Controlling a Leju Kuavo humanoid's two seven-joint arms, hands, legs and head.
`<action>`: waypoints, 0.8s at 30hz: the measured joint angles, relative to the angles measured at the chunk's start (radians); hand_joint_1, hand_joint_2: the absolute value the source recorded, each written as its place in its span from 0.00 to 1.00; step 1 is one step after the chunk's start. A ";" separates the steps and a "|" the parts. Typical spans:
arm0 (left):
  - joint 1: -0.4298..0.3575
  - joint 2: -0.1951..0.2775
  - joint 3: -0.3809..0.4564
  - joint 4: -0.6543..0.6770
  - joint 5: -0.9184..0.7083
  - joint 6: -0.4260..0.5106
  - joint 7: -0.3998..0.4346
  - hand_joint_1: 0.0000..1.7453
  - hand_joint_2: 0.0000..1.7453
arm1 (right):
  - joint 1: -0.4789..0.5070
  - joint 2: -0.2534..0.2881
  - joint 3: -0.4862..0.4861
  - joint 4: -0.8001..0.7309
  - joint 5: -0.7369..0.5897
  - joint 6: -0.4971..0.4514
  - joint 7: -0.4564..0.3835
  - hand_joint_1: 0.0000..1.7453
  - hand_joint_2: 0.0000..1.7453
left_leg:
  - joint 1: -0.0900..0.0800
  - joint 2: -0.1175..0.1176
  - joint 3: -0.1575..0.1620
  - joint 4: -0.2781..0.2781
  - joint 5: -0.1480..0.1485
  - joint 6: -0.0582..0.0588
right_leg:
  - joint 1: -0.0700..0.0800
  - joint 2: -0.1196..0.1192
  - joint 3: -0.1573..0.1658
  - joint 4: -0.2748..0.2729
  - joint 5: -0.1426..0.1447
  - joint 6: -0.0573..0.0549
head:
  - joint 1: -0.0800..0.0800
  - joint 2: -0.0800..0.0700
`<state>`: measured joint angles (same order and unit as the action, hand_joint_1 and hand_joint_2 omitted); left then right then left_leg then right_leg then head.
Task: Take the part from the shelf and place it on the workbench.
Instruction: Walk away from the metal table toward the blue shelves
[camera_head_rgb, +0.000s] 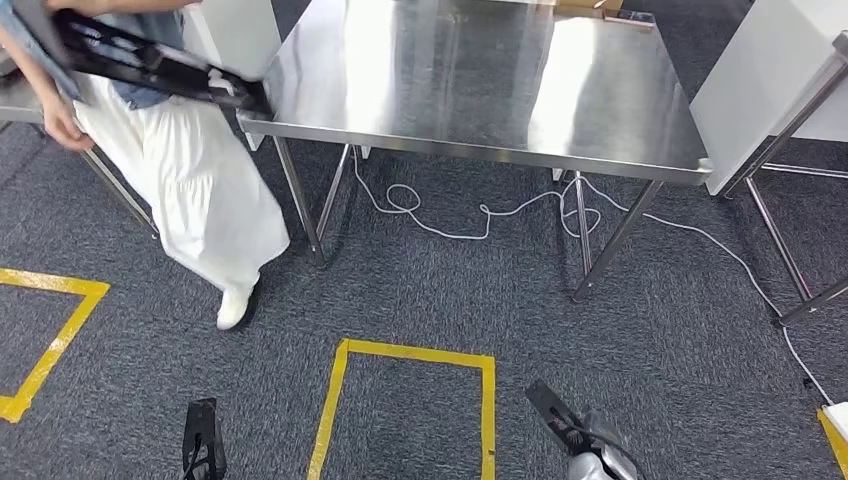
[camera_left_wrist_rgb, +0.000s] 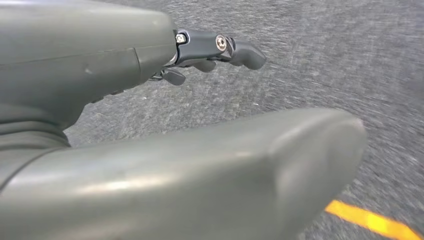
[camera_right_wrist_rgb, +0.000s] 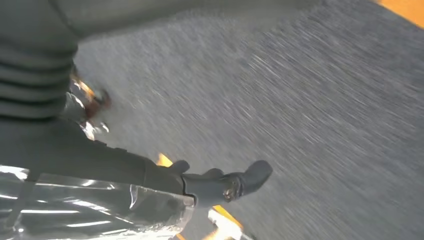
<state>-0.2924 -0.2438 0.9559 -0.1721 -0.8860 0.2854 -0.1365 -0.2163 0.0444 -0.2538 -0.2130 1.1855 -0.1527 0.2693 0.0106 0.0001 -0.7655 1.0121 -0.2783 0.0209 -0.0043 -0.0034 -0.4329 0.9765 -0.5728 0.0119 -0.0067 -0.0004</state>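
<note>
A silvery, crinkled wrapped part (camera_right_wrist_rgb: 95, 210) lies against the palm of my right hand (camera_right_wrist_rgb: 150, 175), which holds it low over the carpet; one dark finger (camera_right_wrist_rgb: 240, 182) sticks out past it. In the head view my right hand (camera_head_rgb: 580, 435) hangs at the bottom, right of the yellow square. My left hand (camera_head_rgb: 203, 445) hangs at the bottom left and holds nothing; its thumb and dark fingers (camera_left_wrist_rgb: 220, 49) are apart over the carpet. The steel workbench (camera_head_rgb: 480, 80) stands ahead, its top bare and shiny.
A person in a white skirt (camera_head_rgb: 195, 190) stands at the workbench's left corner, carrying a flat black frame (camera_head_rgb: 150, 60). A white cable (camera_head_rgb: 470, 225) lies on the carpet under the bench. Yellow tape squares (camera_head_rgb: 410, 355) mark the floor. Another steel table's legs (camera_head_rgb: 790, 240) stand at right.
</note>
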 joint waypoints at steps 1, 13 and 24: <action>0.019 0.000 -0.004 0.000 -0.011 -0.015 -0.050 0.00 0.00 | 0.025 0.002 -0.010 0.002 -0.020 -0.010 0.002 0.00 1.00 | 0.002 -0.001 -0.006 0.021 -0.043 -0.006 | -0.006 -0.003 -0.011 -0.001 0.015 -0.010 | -0.003 0.000; 0.135 -0.005 -0.046 0.002 -0.044 -0.045 -0.195 0.00 0.00 | 0.144 0.011 -0.123 0.014 -0.100 -0.023 -0.033 0.00 1.00 | 0.016 -0.010 0.245 0.041 -0.266 -0.023 | -0.010 -0.013 -0.191 0.062 0.140 0.032 | -0.006 0.000; 0.140 -0.010 -0.055 0.002 -0.052 -0.046 -0.172 0.00 0.00 | 0.152 0.013 -0.149 0.020 -0.105 -0.008 -0.032 0.00 1.00 | -0.003 0.009 0.074 0.030 -0.117 0.030 | -0.013 0.000 -0.139 0.264 0.022 0.061 | 0.010 0.000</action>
<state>-0.1524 -0.2536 0.9013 -0.1698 -0.9384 0.2396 -0.3082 -0.0645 0.0578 -0.4025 -0.1934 1.0805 -0.1606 0.2375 0.0073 0.0089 -0.6911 1.0418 -0.3950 0.0511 -0.0170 -0.0033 -0.5717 1.2409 -0.5507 0.0725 0.0031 -0.0001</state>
